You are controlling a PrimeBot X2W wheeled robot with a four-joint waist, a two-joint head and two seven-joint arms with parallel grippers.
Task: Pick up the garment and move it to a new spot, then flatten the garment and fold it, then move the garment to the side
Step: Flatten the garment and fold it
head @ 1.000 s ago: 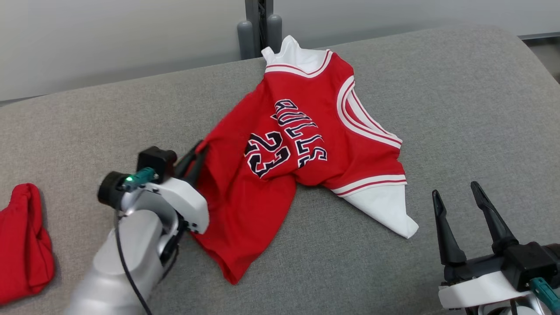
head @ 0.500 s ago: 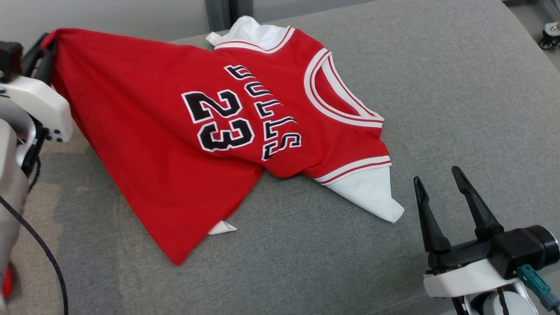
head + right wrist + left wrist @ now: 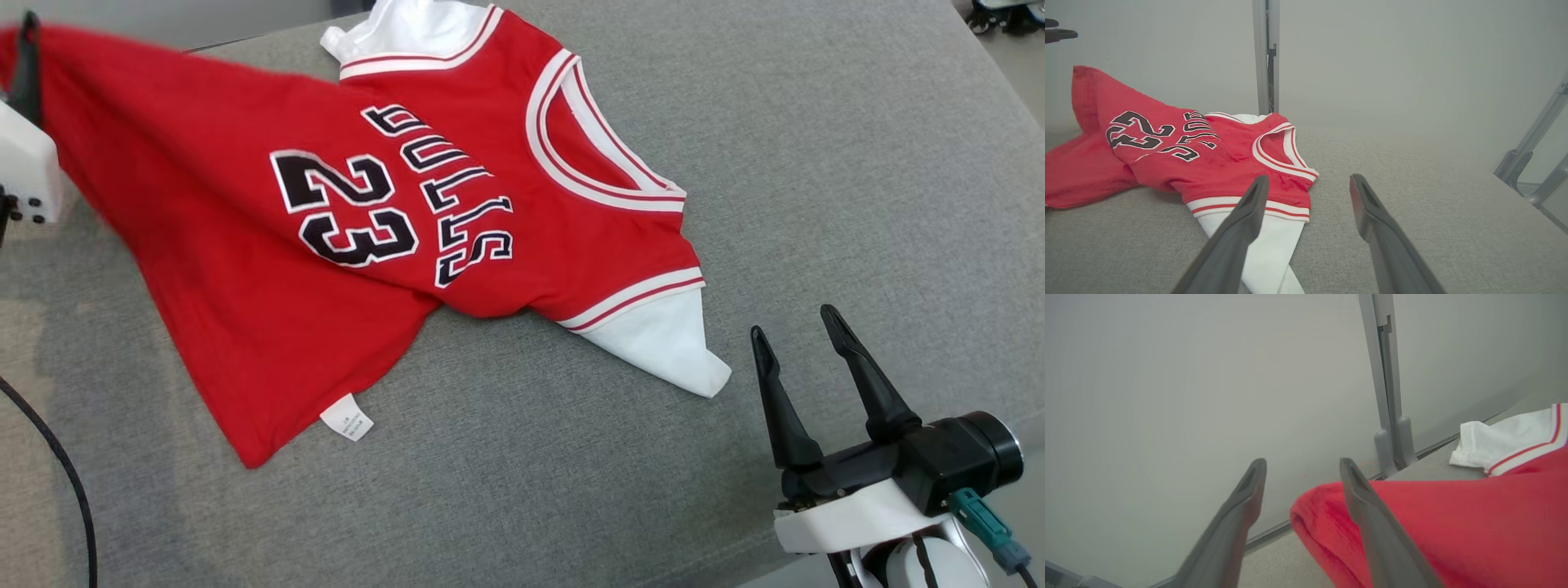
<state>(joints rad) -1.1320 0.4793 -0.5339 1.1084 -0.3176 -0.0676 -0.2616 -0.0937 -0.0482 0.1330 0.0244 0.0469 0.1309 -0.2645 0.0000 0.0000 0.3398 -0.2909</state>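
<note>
Red jersey (image 3: 457,163) sprawls across the grey cushion (image 3: 816,163), one corner raised beside the left end effector (image 3: 1302,463), whose fingers are parted and grip nothing. Right end effector (image 3: 793,321) is wide open and empty.

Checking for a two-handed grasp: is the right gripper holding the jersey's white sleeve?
No: the right gripper stands open beside the jersey, clear of its white sleeve.

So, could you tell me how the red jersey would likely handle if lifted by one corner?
Probably floppy: the jersey lies in soft folds on the grey cushion, so it should sag from any grip. Likely light, looking thin. It may drag on that textured fabric.
</note>
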